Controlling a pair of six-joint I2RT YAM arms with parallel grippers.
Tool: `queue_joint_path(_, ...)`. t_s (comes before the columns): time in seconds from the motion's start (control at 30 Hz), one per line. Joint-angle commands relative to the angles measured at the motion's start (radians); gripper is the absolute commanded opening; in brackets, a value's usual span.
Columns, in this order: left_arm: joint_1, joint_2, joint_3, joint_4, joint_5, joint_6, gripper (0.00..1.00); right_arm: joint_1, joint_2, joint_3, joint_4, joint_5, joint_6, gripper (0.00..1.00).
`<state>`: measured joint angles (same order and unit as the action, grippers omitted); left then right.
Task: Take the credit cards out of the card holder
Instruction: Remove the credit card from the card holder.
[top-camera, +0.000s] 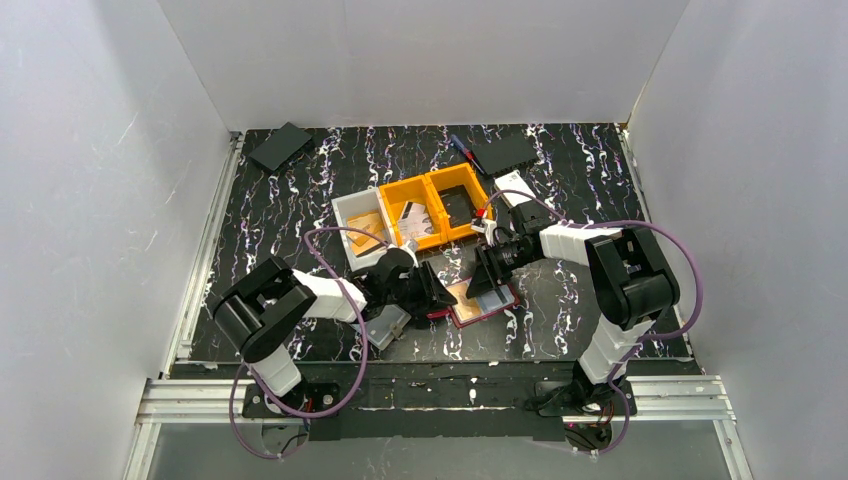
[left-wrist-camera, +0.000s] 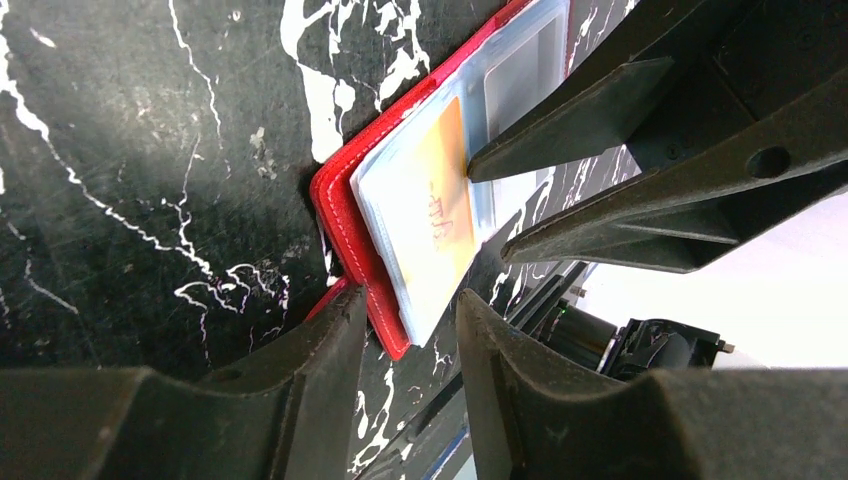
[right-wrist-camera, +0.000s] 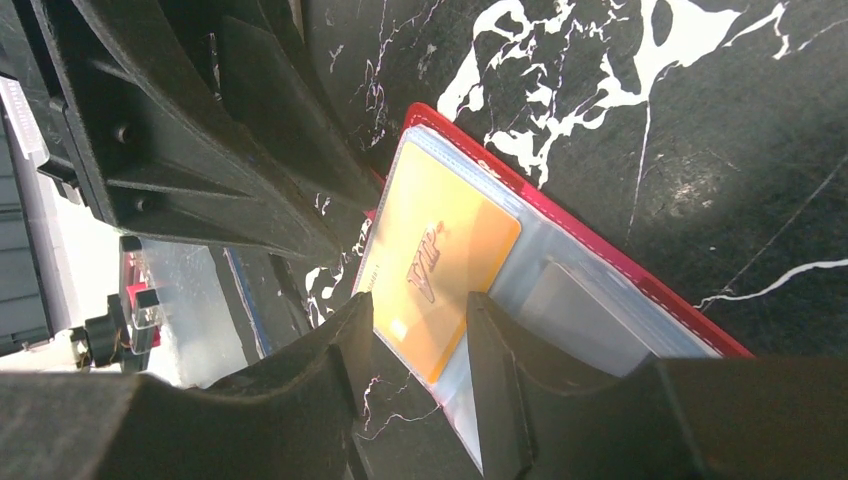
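DESK: Count for the caption: how many arms?
PHOTOG: Two, a left arm (top-camera: 265, 310) and a right arm (top-camera: 630, 270), one claw apiece: left claw (left-wrist-camera: 410, 305), right claw (right-wrist-camera: 418, 305).
DESK: And on the counter (top-camera: 270, 215)?
PHOTOG: One red card holder (left-wrist-camera: 338, 215), with two credit cards (right-wrist-camera: 440, 255) (right-wrist-camera: 575, 315) visible in it, one orange, one greyish. Three bins: two orange bins (top-camera: 386, 190) (top-camera: 446, 172) and one grey bin (top-camera: 345, 205). Two flat black slabs (top-camera: 281, 146) (top-camera: 503, 153).

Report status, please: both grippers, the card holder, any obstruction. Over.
Left gripper open, astride a corner of the card holder. Right gripper open, astride the edge of the orange card; card not yet out. No obstruction seen.
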<state>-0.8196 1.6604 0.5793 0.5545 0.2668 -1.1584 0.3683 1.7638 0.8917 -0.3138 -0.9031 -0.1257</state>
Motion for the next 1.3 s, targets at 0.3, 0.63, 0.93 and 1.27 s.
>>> queue_joint_path(0.3,0.001,-0.070,-0.036,0.038,-0.034,-0.008,0.37,-0.002,0.016,0.002,-0.007,-0.004,0.004,0.48)
queue_joint_path(0.63,-0.009,-0.024,0.004,0.045,-0.019,-0.020,0.37,-0.002,0.021,0.005,-0.009,-0.003,0.003,0.48)
queue_joint_path(0.93,-0.014,0.040,0.039,0.061,0.002,-0.045,0.33,-0.002,0.022,0.006,-0.011,-0.005,0.003,0.47)
queue_joint_path(1.27,-0.016,0.123,0.076,0.065,0.024,-0.078,0.21,-0.003,0.022,0.006,-0.013,-0.010,0.002,0.47)
